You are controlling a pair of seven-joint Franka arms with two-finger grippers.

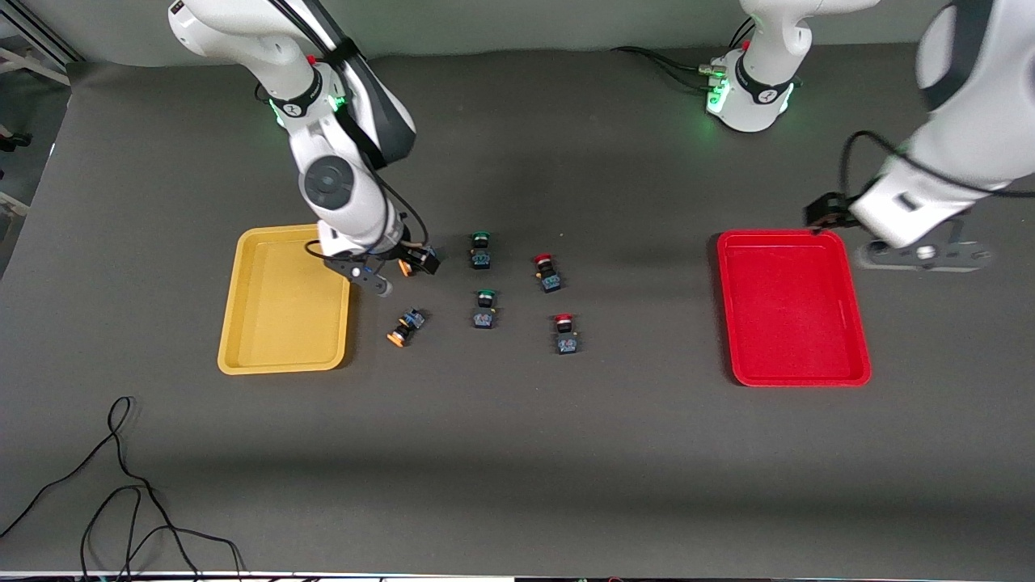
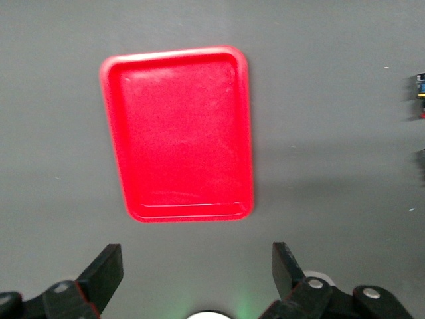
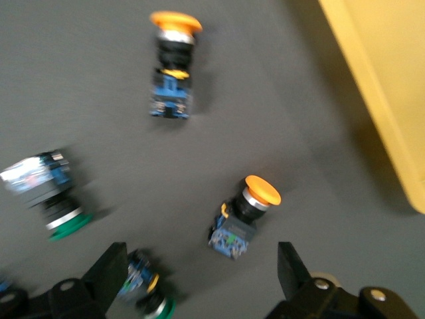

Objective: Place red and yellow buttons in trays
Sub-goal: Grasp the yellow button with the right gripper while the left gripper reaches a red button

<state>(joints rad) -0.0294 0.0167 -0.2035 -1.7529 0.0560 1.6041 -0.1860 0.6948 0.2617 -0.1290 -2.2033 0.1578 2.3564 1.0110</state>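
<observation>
**A:** Where is the yellow button (image 1: 419,260)?

**B:** It lies on its side on the table in the middle of the front view, just beside the yellow tray (image 1: 242,323). Its cap points at that tray and its dark body points away.

**A:** Is a gripper close to it?

**B:** Yes. The right gripper (image 1: 380,273) hangs right by it, with its fingers (image 3: 106,272) wide apart and nothing in them. In the right wrist view the button (image 3: 242,216) sits just ahead of the gap, a bit toward 1 finger. I think the gripper must slide forward a little, then go down.

**A:** And the other yellow button (image 1: 406,326)?

**B:** It is nearer the front camera, lower in that view, and also near the tray.

**A:** What about the 2 red buttons (image 1: 547,272)?

**B:** They lie toward the red tray (image 1: 857,356), but well apart from it. The 2 green buttons (image 1: 481,249) sit between the yellow and the red ones.

**A:** And the left arm?

**B:** It is moving. The left gripper (image 1: 922,255) hangs beside the red tray, fingers apart, holding nothing. So the right arm is much nearer to the yellow buttons.
</observation>
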